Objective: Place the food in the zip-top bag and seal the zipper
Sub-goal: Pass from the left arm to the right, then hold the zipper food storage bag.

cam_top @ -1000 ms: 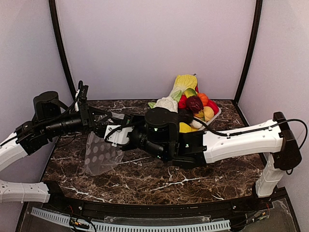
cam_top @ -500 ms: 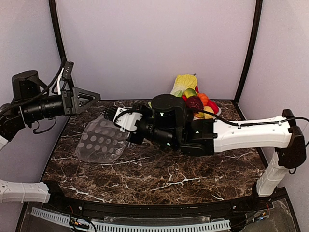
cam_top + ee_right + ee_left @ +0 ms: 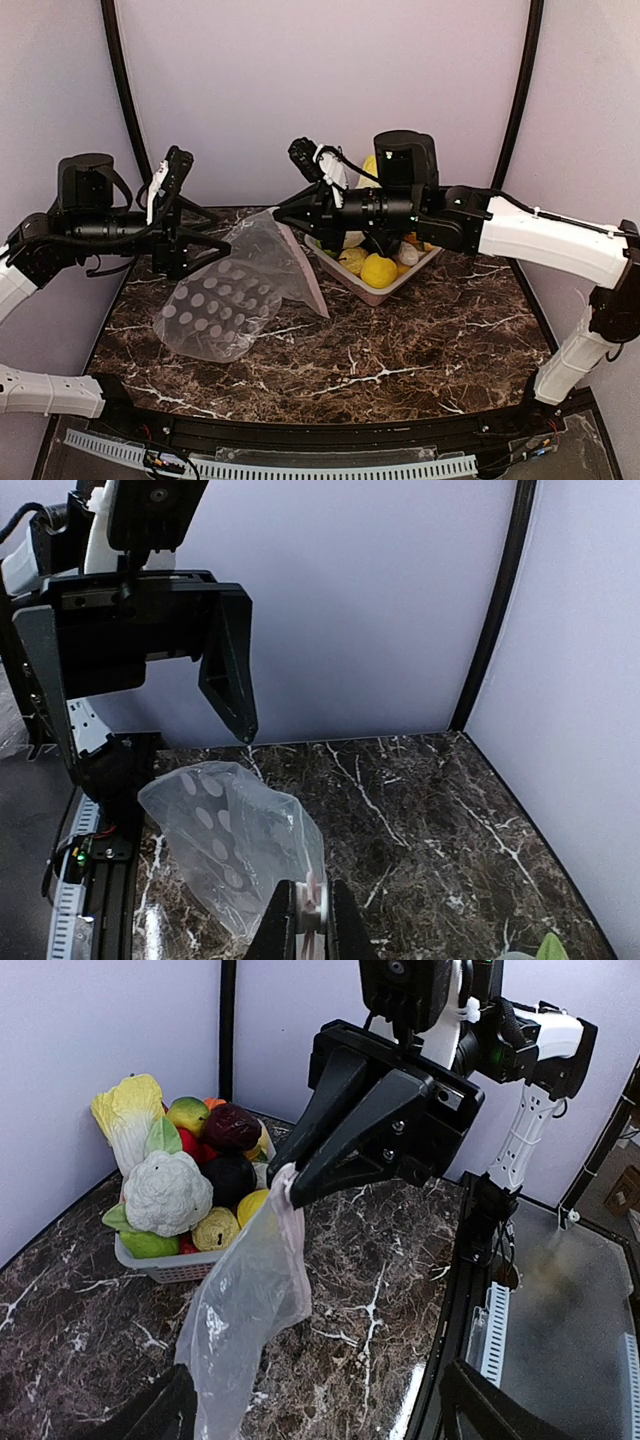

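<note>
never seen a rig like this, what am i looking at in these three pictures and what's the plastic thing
These are two robot arms fixed to a marble table. One picture looks down from above and behind them; the other two come from a camera on each wrist. On the table stands a tray heaped with toy produce, such as a cauliflower and a lemon. The right gripper is shut on the pink edge of a clear dotted bag, holding that end up. The left gripper is open, holding nothing.

The clear dotted bag [image 3: 215, 305] hangs empty by its pink zipper [image 3: 308, 275], pinched in the right hand [image 3: 281, 222], with its lower end slumped on the table [image 3: 400, 350]. The cauliflower [image 3: 168, 1192], lemon [image 3: 378, 270] and dark purple piece [image 3: 231, 1177] sit piled together outside it.
</note>
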